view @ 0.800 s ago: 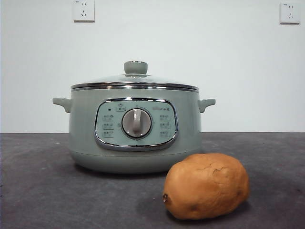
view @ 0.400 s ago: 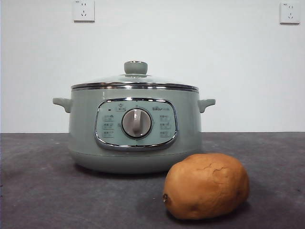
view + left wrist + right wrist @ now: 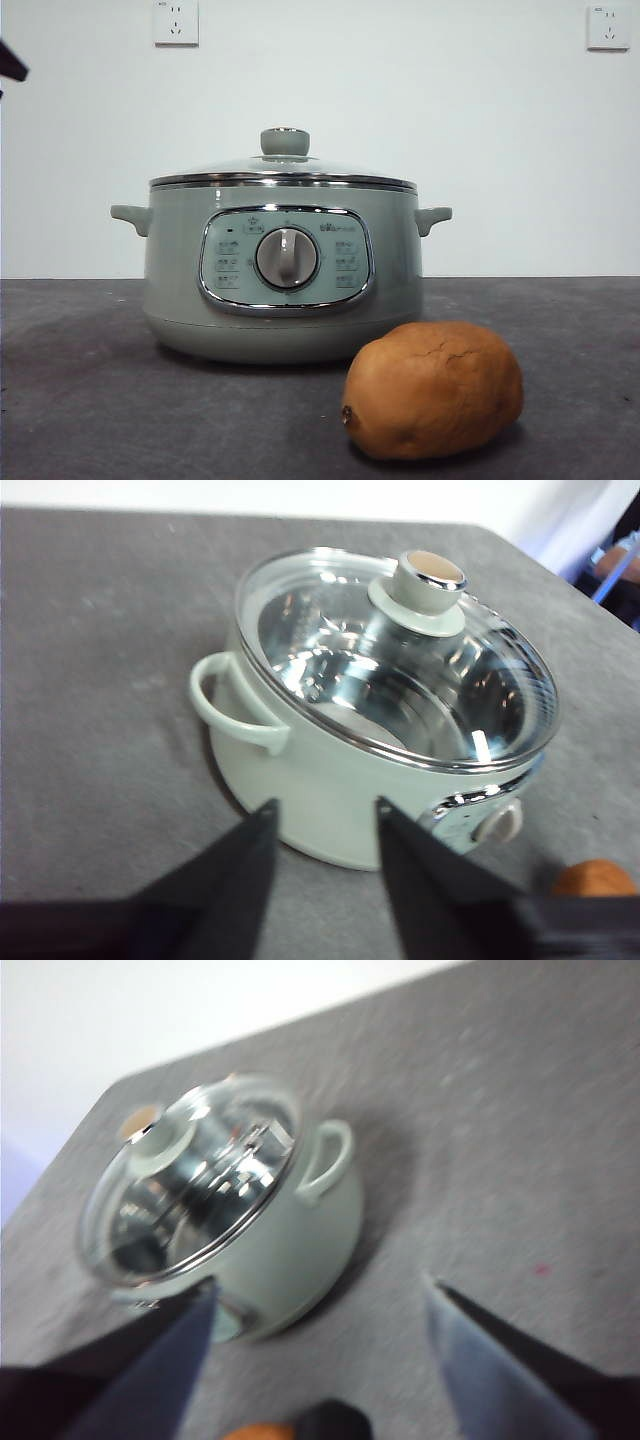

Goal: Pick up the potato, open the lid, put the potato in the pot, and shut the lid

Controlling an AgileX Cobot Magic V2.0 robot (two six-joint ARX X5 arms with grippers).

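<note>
Rough orange-brown oval potato [image 3: 432, 390] lies untouched on grey surface [image 3: 100, 400]; right gripper [image 3: 320, 1330] fingers spread wide, left gripper [image 3: 322, 825] fingers parted. You hold both grippers above the table.

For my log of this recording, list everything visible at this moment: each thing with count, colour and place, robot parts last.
wide pale sage-green electric cooking pot: one, green with chrome-framed panel and round dial, standing mid-table.
round clear glass lid: one, steel rim, sage-green knob, seated on the pot.
large oval orange-brown potato: one, cracked skin, on the table in front of the pot, apart from it.
table: one, dark grey.
wall sockets: two, white, high on the pale wall.
left gripper: black jaws open, in the air beside the pot, holding nothing.
right gripper: jaws wide open, above the table, empty.
</note>
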